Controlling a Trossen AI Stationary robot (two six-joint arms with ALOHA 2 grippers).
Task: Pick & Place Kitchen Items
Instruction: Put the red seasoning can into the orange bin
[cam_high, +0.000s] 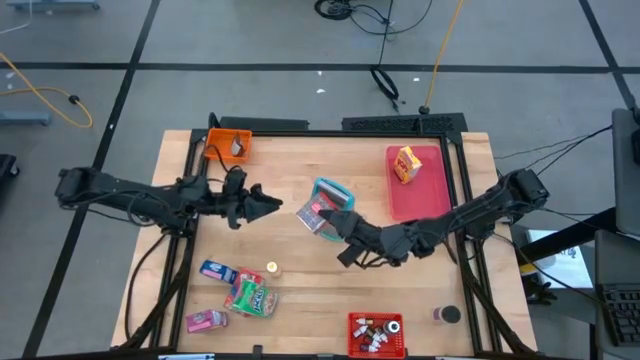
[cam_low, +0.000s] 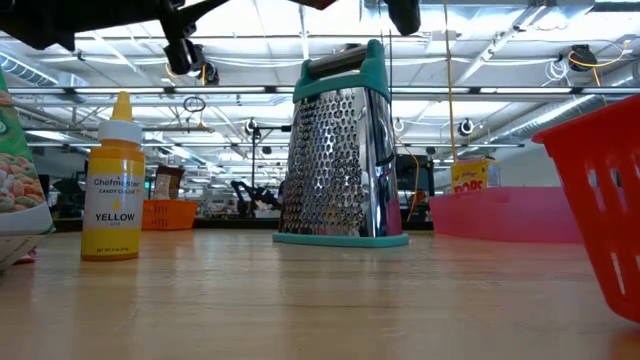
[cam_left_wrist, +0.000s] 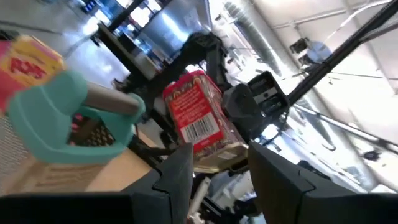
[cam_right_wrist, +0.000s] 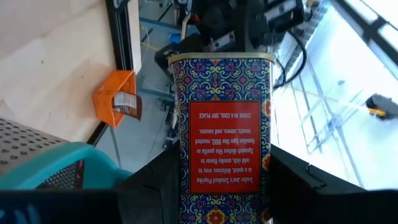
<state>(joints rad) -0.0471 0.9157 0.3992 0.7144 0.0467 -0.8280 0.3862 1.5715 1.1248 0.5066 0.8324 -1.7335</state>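
The right gripper sits near the middle of the overhead frame, its fingers part-open and clamped on a red patterned tin that fills the space between them. The tin is held just above and beside a steel box grater with a teal handle, which stands upright at the centre of the wooden table.

The left gripper hangs just left of centre, pointing at the tin. Its fingers stand part-open with nothing between them, and it stops a little short of the tin and the grater.

At the upper left of the table is a small orange bin. At the upper right a flat pink tray carries a yellow snack box. At the lower left lie a blue packet, a green packet and a pink packet, with a yellow bottle standing near them. A red bin of tiny bottles sits at the bottom edge, and a dark-lidded canister stands to its right.

Bare wood lies open across the lower middle of the table, between the packets and the red bin.
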